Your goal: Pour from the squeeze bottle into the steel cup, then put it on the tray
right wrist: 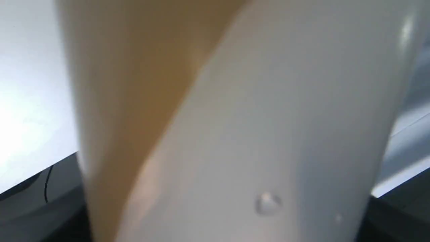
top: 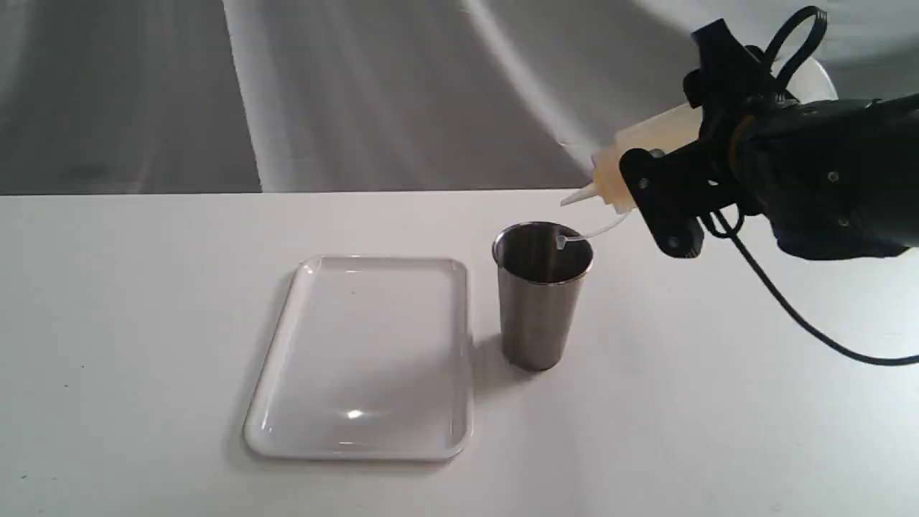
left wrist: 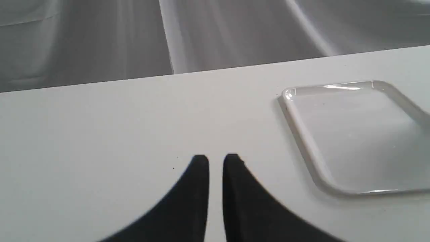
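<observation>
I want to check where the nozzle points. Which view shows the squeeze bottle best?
The exterior view: the squeeze bottle lies tilted in the right gripper, nozzle above the steel cup. The right wrist view shows only its blurred wall; the left wrist view misses it.

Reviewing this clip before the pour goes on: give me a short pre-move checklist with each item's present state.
1. Squeeze bottle gripped by right gripper: ok.
2. Bottle tipped, nozzle pointing toward steel cup: ok.
3. Nozzle tip above cup mouth: cannot tell; it looks up and to the side of the rim.
4. Cup upright on table: ok.
5. Tray bare for set-down: ok.
6. Left gripper away from the cup: ok.
</observation>
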Controlling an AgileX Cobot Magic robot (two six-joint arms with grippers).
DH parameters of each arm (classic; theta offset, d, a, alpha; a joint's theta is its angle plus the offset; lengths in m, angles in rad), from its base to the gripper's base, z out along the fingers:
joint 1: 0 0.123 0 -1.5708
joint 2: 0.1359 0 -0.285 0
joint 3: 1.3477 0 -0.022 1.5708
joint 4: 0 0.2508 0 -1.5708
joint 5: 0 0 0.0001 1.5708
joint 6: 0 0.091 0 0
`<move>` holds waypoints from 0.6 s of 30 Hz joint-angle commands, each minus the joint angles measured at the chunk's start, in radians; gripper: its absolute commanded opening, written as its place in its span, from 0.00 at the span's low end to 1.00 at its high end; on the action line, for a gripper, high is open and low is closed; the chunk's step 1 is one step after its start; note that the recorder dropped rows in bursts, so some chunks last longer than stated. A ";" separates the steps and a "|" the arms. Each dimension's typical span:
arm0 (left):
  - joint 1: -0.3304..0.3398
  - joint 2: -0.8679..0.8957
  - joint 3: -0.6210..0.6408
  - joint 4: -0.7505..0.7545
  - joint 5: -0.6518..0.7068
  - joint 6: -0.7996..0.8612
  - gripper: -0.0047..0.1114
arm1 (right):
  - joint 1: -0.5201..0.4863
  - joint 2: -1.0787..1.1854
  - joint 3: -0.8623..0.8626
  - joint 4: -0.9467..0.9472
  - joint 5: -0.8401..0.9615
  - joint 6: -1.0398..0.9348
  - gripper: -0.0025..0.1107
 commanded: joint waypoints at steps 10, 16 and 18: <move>-0.005 -0.005 0.004 0.003 -0.007 0.003 0.11 | 0.004 -0.015 -0.009 -0.014 -0.004 0.075 0.02; -0.005 -0.005 0.004 0.003 -0.007 0.003 0.11 | 0.004 -0.015 -0.009 -0.014 -0.004 0.250 0.02; -0.005 -0.005 0.004 0.003 -0.007 0.003 0.11 | 0.004 -0.015 -0.009 -0.014 -0.004 0.292 0.02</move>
